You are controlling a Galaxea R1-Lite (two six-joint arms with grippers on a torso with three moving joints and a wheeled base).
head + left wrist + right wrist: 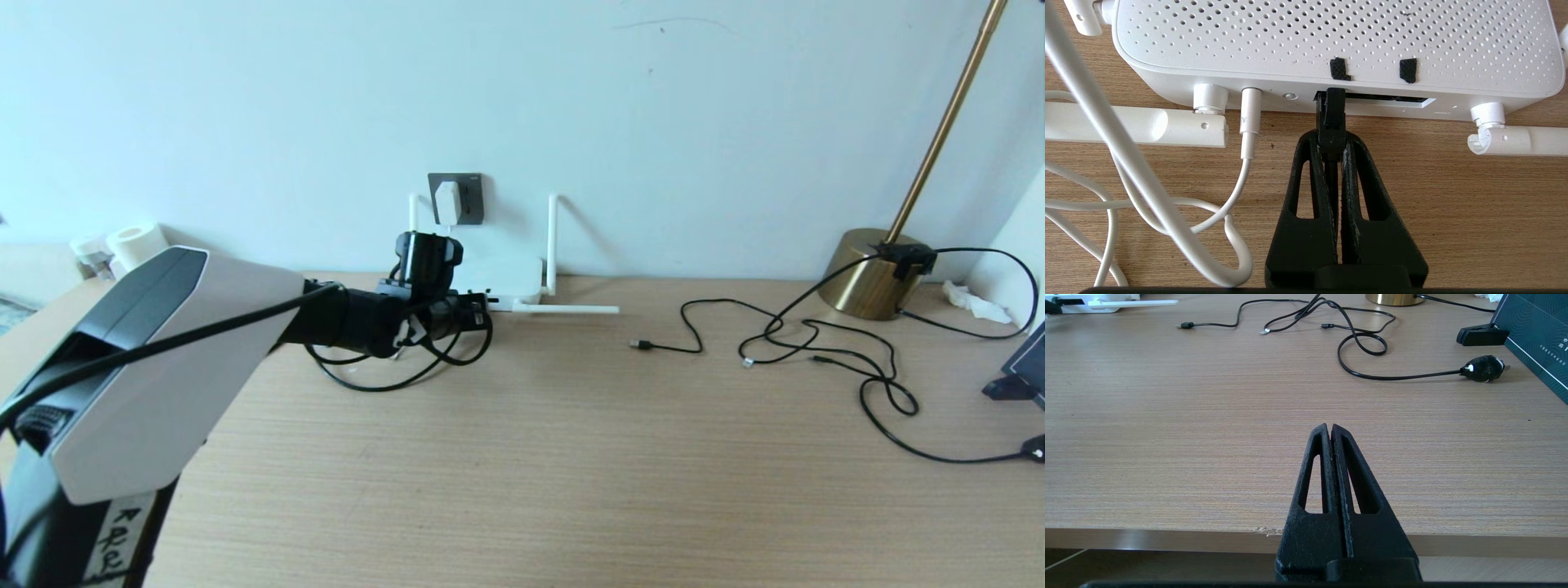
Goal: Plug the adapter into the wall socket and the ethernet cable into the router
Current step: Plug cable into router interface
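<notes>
Both — adapter (446, 198) socketed, ethernet cable (1332, 118) entering router (1331, 36).

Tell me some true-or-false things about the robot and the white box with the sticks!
1. The white adapter sits in the dark wall socket. True.
2. The left claw is empty. False: it is shut on the ethernet cable just behind its plug, whose tip is at the port slot of the router.
3. The right claw holds a black cable. False: it is shut on nothing, over the near edge of the table.
4. A white cord is plugged into the router beside the ethernet plug. True.
5. A gold lamp base stands on the table by the wall. True.
</notes>
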